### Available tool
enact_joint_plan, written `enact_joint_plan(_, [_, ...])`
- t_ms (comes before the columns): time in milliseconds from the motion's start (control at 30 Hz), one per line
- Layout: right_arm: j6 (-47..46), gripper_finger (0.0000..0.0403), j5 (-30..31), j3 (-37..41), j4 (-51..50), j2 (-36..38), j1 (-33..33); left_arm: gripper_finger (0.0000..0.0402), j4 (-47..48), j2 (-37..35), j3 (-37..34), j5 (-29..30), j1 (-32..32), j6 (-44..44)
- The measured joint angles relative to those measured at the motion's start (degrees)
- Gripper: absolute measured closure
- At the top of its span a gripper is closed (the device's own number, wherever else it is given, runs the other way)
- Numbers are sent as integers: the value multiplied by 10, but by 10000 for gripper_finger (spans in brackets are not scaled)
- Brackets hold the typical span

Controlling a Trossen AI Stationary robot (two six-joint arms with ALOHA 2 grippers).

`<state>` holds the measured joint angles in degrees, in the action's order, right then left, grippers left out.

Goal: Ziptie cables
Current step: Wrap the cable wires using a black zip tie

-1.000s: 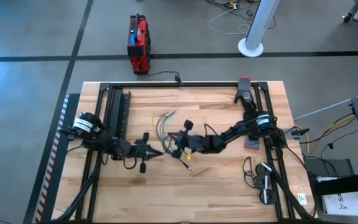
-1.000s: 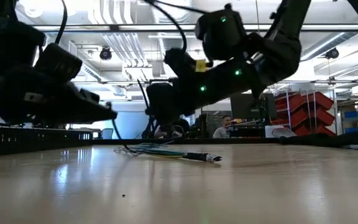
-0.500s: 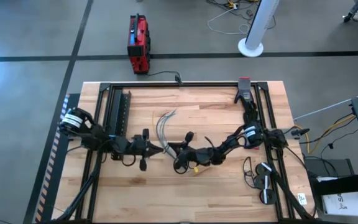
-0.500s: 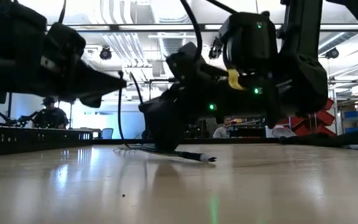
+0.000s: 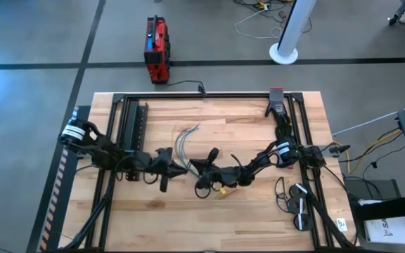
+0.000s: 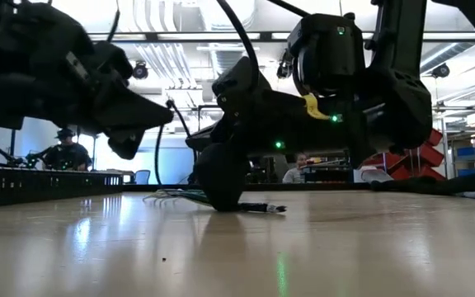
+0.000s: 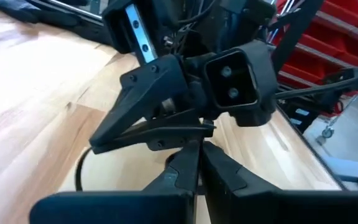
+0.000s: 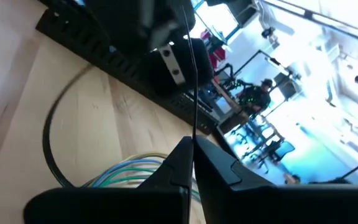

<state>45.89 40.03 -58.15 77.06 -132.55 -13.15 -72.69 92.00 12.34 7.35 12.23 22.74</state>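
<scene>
1. Wooden table (image 5: 259, 112) carried my left gripper (image 5: 181, 168), fingers pressed together, just left of centre.
2. Cables (image 5: 183, 140) lay just behind, fanned out.
3. My right gripper (image 5: 192, 166), pinched on a thin black strip (image 8: 190, 93), met it tip to tip.

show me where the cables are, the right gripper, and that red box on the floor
cables (image 5: 182, 144): high view, on the curved middle of the wire bundle.
right gripper (image 5: 193, 166): high view, at the tips of its jaws, beside the cables.
red box (image 5: 156, 49): high view, on the middle of its top.
</scene>
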Motion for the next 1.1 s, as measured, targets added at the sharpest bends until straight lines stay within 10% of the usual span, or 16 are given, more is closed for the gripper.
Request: enact_joint_plan(1100, [-31,403,11,6,-14,2,-1,402,13,-23,-5,-2,-10,29])
